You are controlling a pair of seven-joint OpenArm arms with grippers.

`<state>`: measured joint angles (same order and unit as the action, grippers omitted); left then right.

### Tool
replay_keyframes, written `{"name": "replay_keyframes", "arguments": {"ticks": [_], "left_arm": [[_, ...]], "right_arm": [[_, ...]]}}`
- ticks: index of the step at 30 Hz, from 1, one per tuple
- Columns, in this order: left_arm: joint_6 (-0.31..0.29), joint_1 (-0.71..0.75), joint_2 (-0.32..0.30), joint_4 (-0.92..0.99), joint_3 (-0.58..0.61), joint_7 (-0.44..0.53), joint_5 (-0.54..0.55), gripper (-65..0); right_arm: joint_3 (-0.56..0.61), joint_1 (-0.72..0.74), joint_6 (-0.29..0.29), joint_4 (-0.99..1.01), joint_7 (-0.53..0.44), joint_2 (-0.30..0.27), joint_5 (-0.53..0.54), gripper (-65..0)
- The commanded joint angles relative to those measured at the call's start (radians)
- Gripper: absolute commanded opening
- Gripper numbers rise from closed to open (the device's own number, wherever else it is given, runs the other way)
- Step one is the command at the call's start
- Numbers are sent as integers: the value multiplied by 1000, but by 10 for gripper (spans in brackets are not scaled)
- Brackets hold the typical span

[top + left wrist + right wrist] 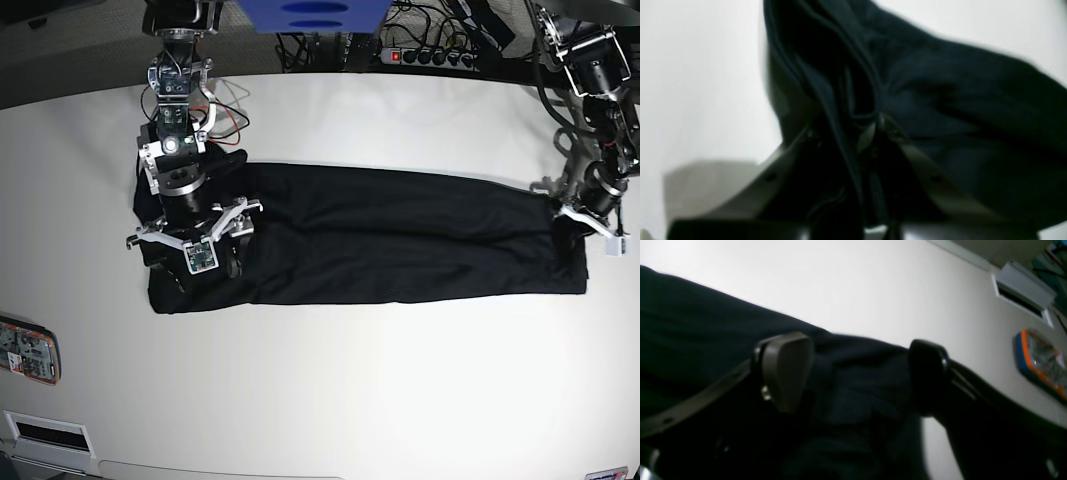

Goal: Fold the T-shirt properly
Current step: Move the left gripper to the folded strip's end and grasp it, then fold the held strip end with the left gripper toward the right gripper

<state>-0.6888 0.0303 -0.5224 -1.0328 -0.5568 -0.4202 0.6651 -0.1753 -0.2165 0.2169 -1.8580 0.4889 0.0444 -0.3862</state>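
The black T-shirt [400, 245] lies folded into a long band across the white table [350, 380]. My right gripper [195, 262] is over the shirt's left end. In the right wrist view it [857, 373] is open, its fingers [786, 370] spread wide just above the dark cloth [706, 326]. My left gripper [583, 220] is at the shirt's right end. In the left wrist view it [873, 133] is shut on a bunched fold of the T-shirt [940, 100], which rises lifted off the table. The label mark is not visible.
An orange-and-blue flat object [28, 350] lies at the table's front left and also shows in the right wrist view [1040, 363]. A white slotted box [45, 432] sits at the front left corner. A power strip [430, 55] and cables lie behind the table.
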Motion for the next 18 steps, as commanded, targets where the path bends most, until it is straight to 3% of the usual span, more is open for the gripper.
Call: {"name": "replay_keyframes", "arguments": {"ticks": [1,4,9,11,14,18], "left_arm": [[-9,-8,-21,-25,-7,17,2,-650],[-9,10,15,-97,-6,13,3,-650],[-9,82,138,-326,-7,7,0,-650],[-9,96,186,-410,7,-52,0,-650],[-9,101,226,-502,44,-148,0,-650],[-9,96,249,-547,148,-162,0,-650]], "right_arm": [[-8,13,-6,-22,-28,-2,6,-186],[-23,13,-6,-22,-25,-2,8,-186],[-34,15,-6,-22,-22,-2,8,-186],[-34,15,-6,-22,-22,-2,8,-186],[-34,15,-6,-22,-22,-2,8,-186],[-34,15,-6,-22,-20,-2,6,-186]]}}
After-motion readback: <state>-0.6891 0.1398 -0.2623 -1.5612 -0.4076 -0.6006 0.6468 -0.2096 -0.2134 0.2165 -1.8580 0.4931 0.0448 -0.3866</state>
